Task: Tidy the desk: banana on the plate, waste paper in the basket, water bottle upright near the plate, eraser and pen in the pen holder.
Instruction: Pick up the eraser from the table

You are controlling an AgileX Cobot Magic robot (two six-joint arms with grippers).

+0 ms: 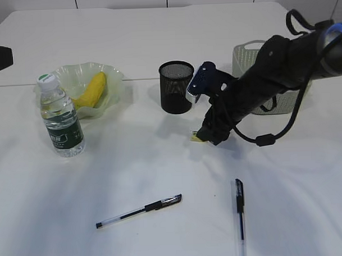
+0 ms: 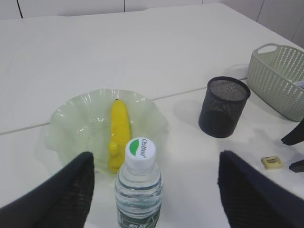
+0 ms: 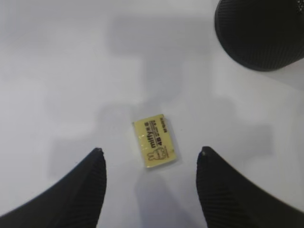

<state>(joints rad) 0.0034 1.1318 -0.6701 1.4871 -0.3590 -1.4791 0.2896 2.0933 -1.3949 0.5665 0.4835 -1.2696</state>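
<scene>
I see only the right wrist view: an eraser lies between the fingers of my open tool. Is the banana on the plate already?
Observer: Yes, the banana lies in the plate.
Operator: And the bottle, is it upright?
Observer: The bottle stands upright, close in front of the plate.
Operator: How many pens do you see?
Observer: Two: one pen on the left, a second pen on the right, both lying on the desk, outside the holder.
</scene>
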